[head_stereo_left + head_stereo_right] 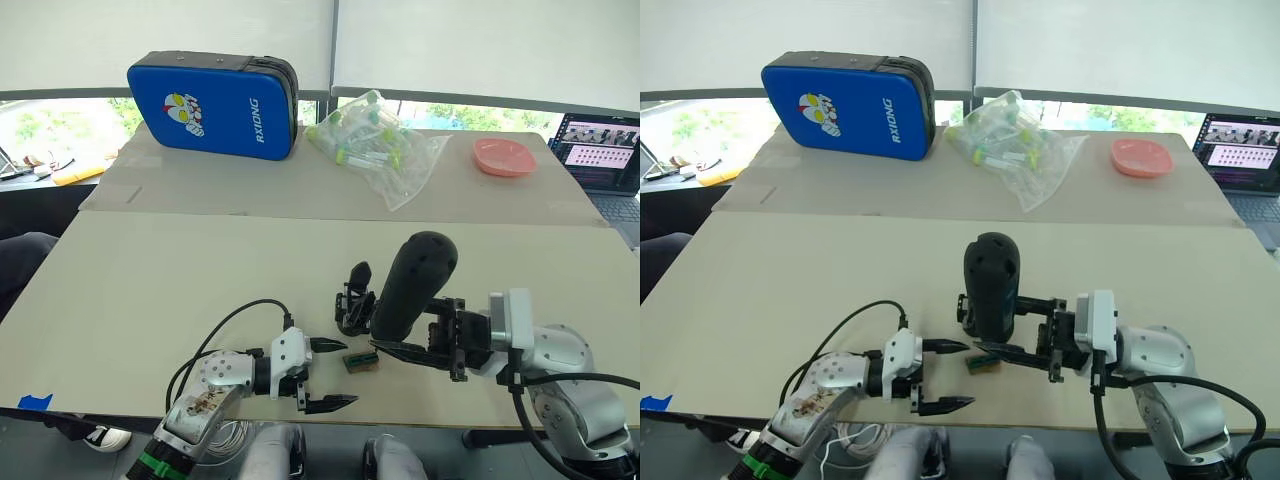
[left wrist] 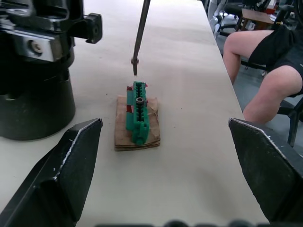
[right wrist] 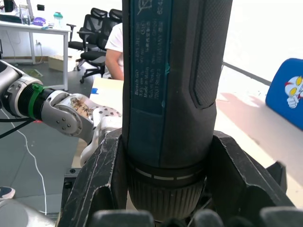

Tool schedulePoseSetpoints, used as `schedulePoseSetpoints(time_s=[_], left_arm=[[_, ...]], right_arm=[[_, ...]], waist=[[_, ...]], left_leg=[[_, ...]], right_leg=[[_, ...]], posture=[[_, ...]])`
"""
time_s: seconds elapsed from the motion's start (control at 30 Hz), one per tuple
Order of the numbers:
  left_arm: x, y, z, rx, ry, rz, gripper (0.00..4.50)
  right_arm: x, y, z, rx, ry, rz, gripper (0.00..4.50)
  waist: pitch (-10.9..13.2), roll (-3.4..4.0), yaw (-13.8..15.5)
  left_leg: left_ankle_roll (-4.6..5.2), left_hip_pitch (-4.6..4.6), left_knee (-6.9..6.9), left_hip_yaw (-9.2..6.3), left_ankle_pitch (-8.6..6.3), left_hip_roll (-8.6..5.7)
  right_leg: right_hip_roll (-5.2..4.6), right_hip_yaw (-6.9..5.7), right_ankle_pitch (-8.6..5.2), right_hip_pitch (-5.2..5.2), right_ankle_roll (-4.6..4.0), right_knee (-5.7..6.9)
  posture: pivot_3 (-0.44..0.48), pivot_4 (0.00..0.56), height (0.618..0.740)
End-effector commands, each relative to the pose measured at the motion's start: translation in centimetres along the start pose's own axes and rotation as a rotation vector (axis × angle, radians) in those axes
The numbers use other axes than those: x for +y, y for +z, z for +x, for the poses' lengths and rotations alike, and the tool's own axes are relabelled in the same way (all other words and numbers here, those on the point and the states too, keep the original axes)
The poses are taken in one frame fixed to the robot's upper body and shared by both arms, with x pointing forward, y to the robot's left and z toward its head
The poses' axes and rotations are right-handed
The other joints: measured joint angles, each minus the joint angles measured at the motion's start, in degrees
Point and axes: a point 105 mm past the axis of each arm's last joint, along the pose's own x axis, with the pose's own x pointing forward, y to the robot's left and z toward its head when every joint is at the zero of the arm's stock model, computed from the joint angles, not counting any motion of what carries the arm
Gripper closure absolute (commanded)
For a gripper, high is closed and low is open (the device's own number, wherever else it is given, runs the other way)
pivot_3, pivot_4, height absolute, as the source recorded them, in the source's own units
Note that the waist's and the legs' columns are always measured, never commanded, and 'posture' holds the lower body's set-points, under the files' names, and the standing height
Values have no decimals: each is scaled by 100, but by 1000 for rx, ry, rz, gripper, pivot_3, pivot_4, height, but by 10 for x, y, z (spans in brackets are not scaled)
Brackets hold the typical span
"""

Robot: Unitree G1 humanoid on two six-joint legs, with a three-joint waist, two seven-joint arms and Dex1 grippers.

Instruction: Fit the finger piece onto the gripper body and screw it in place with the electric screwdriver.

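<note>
Right gripper [image 1: 405,350] clamped around the electric screwdriver [image 1: 412,285], lower centre-right of the head view, tool upright and leaning, thin bit pointing down just above the small green-and-brown block [image 2: 138,115]. Left gripper [image 1: 330,374] at lower centre-left, fingers spread wide apart, empty, aimed at that block. Gripper body [image 1: 352,300] stands on the table [image 1: 180,290] just behind the block, touching nothing, partly hidden by the screwdriver; in the left wrist view it sits at upper left. Finger piece: cannot tell where it is. Table is pale beige, two boards butted together with a seam across mid-frame. Far board: blue zip case [image 1: 212,105] at upper left, clear bag of green-capped tubes [image 1: 375,143] at upper centre, pink dish [image 1: 504,157] at upper right, laptop [image 1: 603,150] at right edge. White blinds behind, windows below them. Person's bare legs [image 2: 265,71] seated beside the table; office chairs [image 3: 97,35] in the room.
</note>
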Motion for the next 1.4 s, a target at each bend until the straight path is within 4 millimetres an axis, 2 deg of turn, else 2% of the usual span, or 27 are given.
schedulePoseSetpoints(time_s=[0.03, 0.3, 0.57, 0.8, 1.0, 1.07, 1.27, 1.4], left_arm=[[5, 8, -10, -46, 12, 7, 0], [13, 25, -37, -121, -11, -19, 0], [37, 48, -58, -183, 38, -5, 0], [56, 66, -63, -209, 54, 28, 0], [68, 80, -65, -228, 50, 24, 0], [73, 84, -66, -233, 53, -3, 0], [75, 85, -66, -217, 53, 23, 0], [70, 86, -66, -214, 6, 65, 0]], right_arm=[[-1, 25, 1, -58, 17, -67, 2593], [-4, 43, -3, -70, 25, -70, 2593], [-17, 62, -13, -58, -12, -79, 2593], [-39, 80, -20, -65, -73, -110, 2593], [-57, 92, -14, -118, -92, -104, 2593], [-63, 95, -12, -143, -98, -106, 2593], [-64, 94, -6, -181, -53, -103, 2593], [-64, 92, 1, -208, -26, -88, 2593]], waist=[[0, 0, 1], [1, -1, 5], [1, -2, 5], [3, -4, 1], [3, -5, 2], [4, -7, -6], [4, -7, -8], [5, -7, -21]], left_leg=[[0, 0, 0, 0, 0, 0], [0, -1, 0, 0, 0, 1], [0, -3, 1, 0, 0, 0], [2, -3, 1, 2, 2, -1], [4, -4, 3, 3, 3, -1], [7, -7, 3, 3, 4, -3], [17, -8, 4, 4, 9, -4], [15, -10, 4, 7, 9, -4]], right_leg=[[0, 0, 0, 0, 0, 0], [0, -1, 0, -1, -1, -1], [0, -1, 0, -1, -1, 0], [3, -2, 2, 1, 1, 1], [6, -4, 5, 2, 4, 1], [6, -4, 26, 1, 41, 0], [8, -5, 27, 1, 48, 1], [8, -5, 28, -2, 47, 2]], posture=[[0, 150, 740], [0, 150, 740], [0, 150, 740], [0, 150, 740], [0, 150, 740], [0, 150, 740], [0, 150, 740], [0, 150, 740]])
